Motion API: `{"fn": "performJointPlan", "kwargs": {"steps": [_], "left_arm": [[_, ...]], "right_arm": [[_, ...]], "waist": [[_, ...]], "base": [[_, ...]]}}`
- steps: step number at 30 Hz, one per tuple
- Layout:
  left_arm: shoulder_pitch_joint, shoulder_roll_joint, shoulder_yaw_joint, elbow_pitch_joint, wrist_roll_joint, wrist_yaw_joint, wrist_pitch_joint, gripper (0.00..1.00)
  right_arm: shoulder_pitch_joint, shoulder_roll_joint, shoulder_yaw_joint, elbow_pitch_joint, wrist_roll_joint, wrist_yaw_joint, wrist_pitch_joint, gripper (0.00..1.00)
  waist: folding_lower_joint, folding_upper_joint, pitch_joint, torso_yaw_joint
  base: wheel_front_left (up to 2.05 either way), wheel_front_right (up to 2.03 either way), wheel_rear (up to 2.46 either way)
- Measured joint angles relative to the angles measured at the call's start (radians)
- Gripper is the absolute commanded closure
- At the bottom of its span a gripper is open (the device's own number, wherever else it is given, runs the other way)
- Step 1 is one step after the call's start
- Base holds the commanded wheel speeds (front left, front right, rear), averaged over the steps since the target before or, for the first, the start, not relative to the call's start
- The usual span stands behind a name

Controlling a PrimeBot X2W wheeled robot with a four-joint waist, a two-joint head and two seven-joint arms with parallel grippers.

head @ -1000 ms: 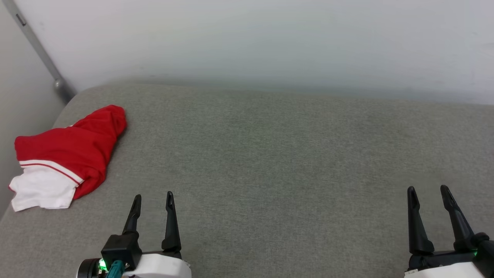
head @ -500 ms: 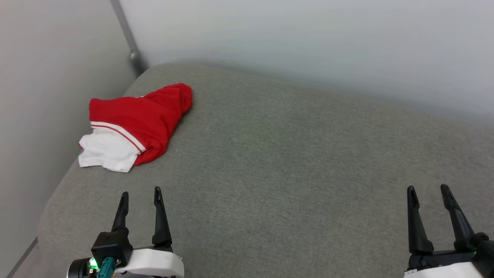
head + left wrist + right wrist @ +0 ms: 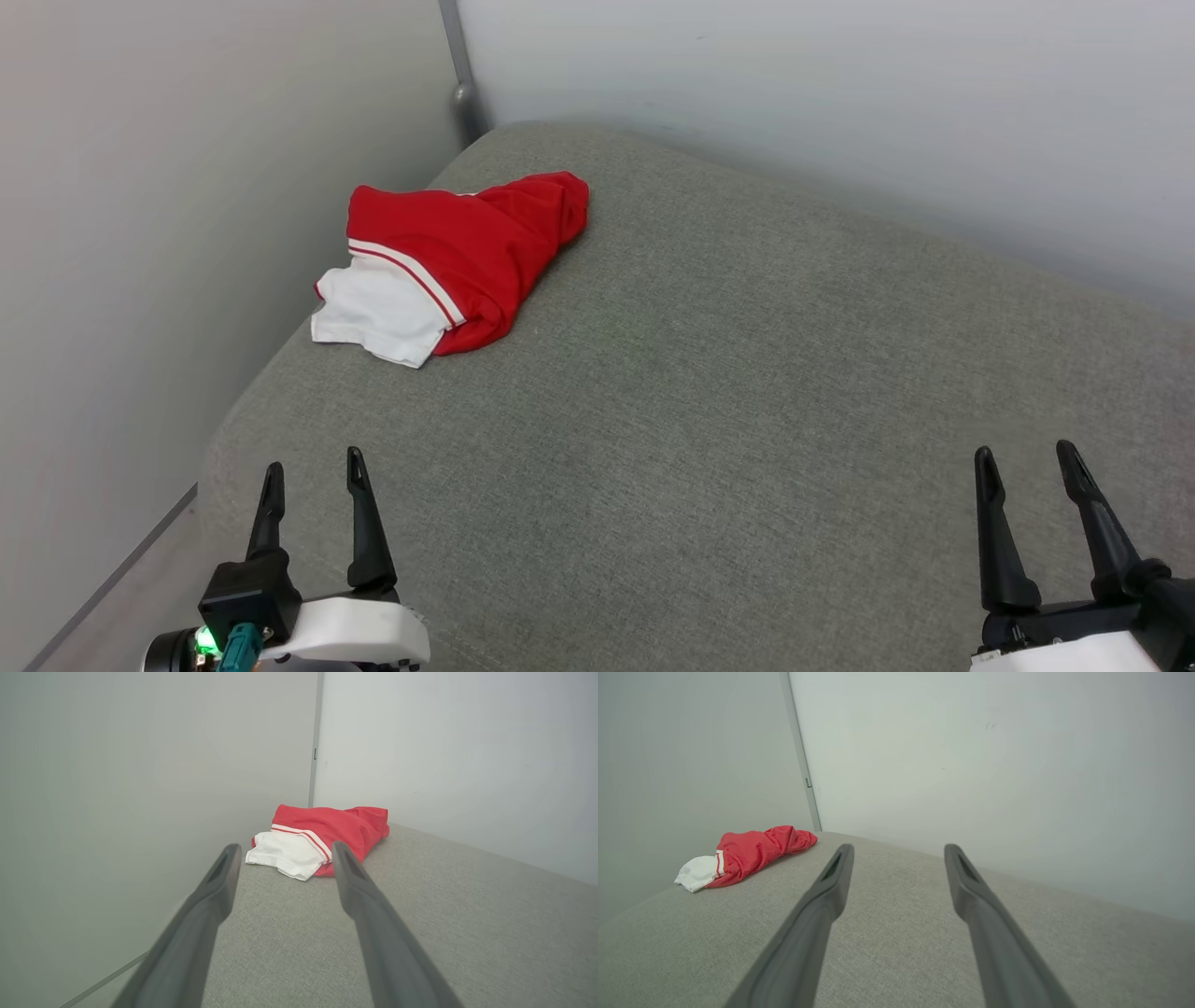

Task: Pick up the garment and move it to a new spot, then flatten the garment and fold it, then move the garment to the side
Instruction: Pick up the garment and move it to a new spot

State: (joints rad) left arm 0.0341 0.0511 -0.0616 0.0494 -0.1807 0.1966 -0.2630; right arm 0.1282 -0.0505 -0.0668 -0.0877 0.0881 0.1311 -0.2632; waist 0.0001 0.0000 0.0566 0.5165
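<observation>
The garment (image 3: 457, 257) is a bright red shirt with a white, red-striped sleeve panel, bunched in a heap at the far left corner of the grey cushioned surface (image 3: 747, 392). It lies straight ahead of my left gripper (image 3: 285, 851) in the left wrist view, and as a red heap (image 3: 752, 851) far to the left in the right wrist view. My left gripper (image 3: 313, 462) is open and empty near the front left edge, well short of the garment. My right gripper (image 3: 1022, 457) is open and empty at the front right.
Pale walls close in on the left and behind, meeting at a grey corner strip (image 3: 462, 75). The cushion's left edge (image 3: 224, 439) drops off to a strip of floor beside the left gripper. Bare grey fabric spreads between the two grippers and out to the right.
The head camera has turned left, so the garment and the wall corner have slid right and up in the picture. Both grippers stay open and hold their places in the view.
</observation>
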Motion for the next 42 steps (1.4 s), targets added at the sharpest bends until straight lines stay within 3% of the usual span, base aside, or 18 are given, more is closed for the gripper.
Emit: {"fn": "performJointPlan", "kwargs": {"steps": [10,15,25,33,42], "left_arm": [[0.0,0.0,0.016,0.017,-0.004,0.005,0.0,0.0],[-0.094,0.006,0.075,0.06,0.011,-0.052,0.0,0.0],[-0.467,0.19,0.198,0.27,0.005,-0.168,0.009,0.0],[-0.773,0.341,0.18,0.41,-0.046,-0.276,0.258,0.0],[-0.94,0.466,0.127,0.504,-0.224,-0.321,0.738,0.0]], "right_arm": [[-0.005,0.0,0.012,0.003,-0.005,0.0,0.0,0.0],[-0.007,0.0,0.014,-0.003,-0.018,0.0,0.0,0.0],[-0.087,0.0,0.013,-0.03,-0.084,0.0,0.0,0.0],[-0.152,0.0,0.002,-0.08,-0.146,0.0,0.0,0.0],[-0.225,0.0,0.01,-0.164,-0.197,0.0,0.0,0.0]], "waist": [[-0.0001,0.0,0.001,-0.004],[-0.0001,0.0,0.018,-0.018],[-0.0001,0.0,0.128,-0.069],[0.0001,0.0,0.275,-0.124],[0.0001,0.0,0.44,-0.191]], "base": [[0.0,0.0,0.0],[0.0,0.0,0.0],[0.0,0.0,0.0],[0.0,0.0,0.0],[0.0,0.0,0.0]]}}
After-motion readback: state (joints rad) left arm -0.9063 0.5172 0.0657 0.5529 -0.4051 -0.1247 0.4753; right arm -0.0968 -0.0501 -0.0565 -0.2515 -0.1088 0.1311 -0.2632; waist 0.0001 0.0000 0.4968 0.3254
